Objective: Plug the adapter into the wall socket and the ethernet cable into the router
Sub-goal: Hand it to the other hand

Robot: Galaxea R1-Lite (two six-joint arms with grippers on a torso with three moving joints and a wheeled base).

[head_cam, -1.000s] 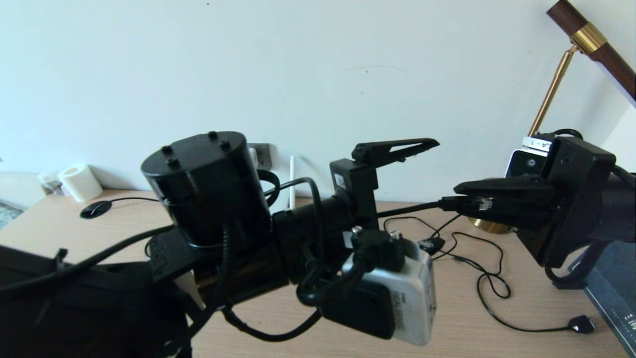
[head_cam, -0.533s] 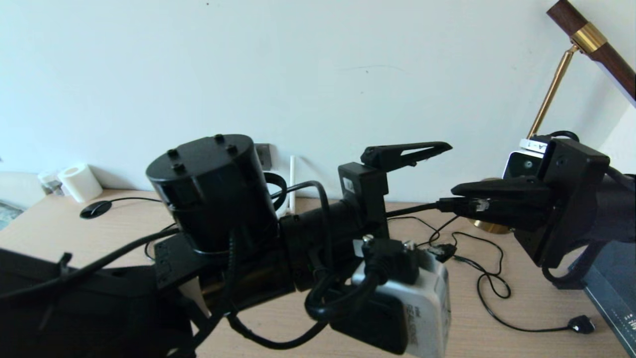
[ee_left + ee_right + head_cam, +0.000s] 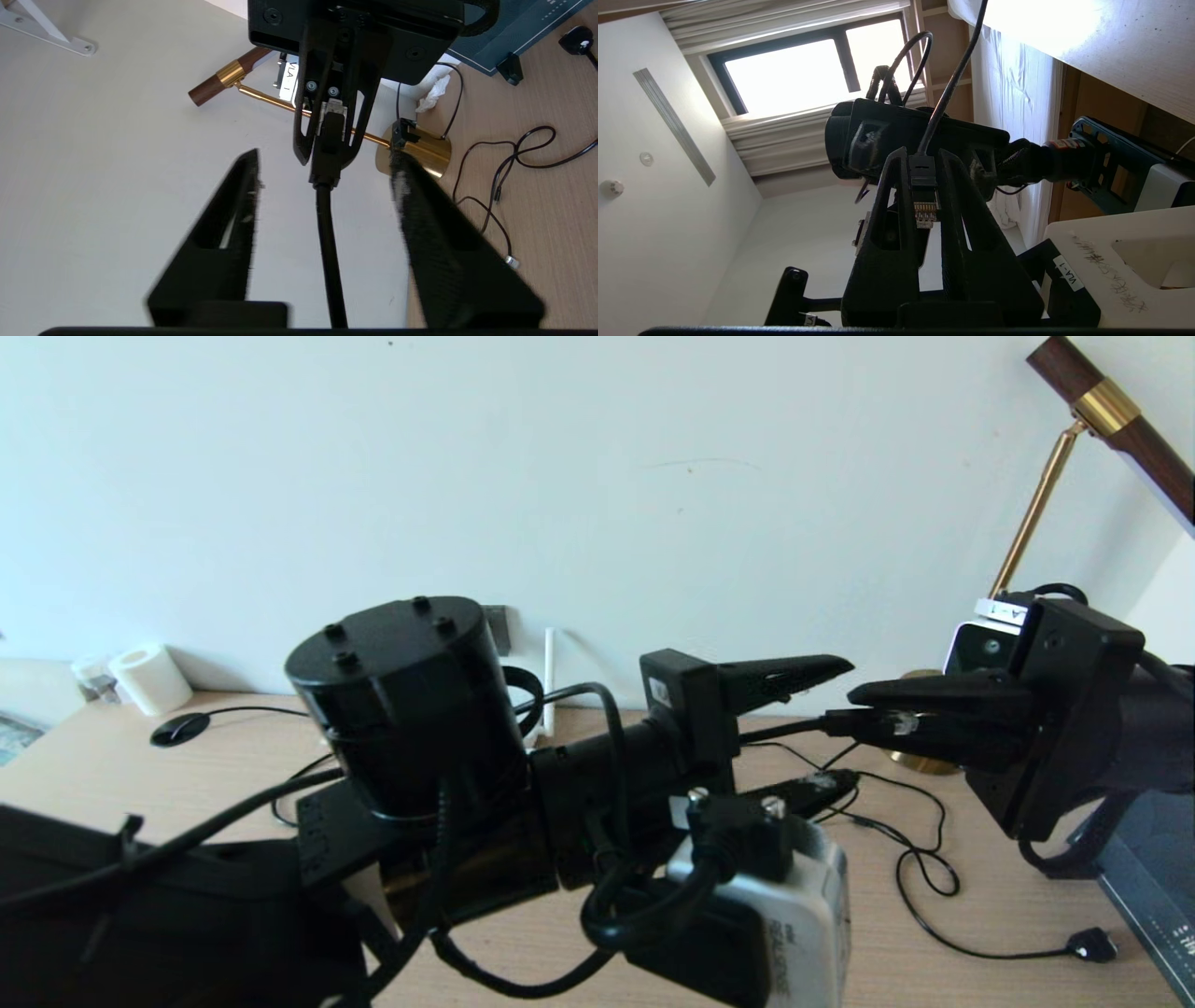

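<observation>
Ethernet cable (image 3: 780, 730) ran level above the tabletop (image 3: 980, 905), passing between the parted fingers (image 3: 224, 242) of the left gripper (image 3: 826, 723), which reached rightward, half open and touching nothing. At the right, the right gripper (image 3: 873, 709) pointed leftward, its fingers (image 3: 896, 219) clamped on the cable's clear-tipped plug (image 3: 923, 198). Its wrist carried a white label (image 3: 1069, 275) reading "VLA-1". Slightly left of centre, the wall socket (image 3: 497, 627) showed beside one white router (image 3: 549, 677) antenna.

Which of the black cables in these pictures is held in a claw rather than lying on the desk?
The ethernet cable: thick, with a clear-tipped plug clamped in the right claw. The thin black cords lie loose on the desk.
</observation>
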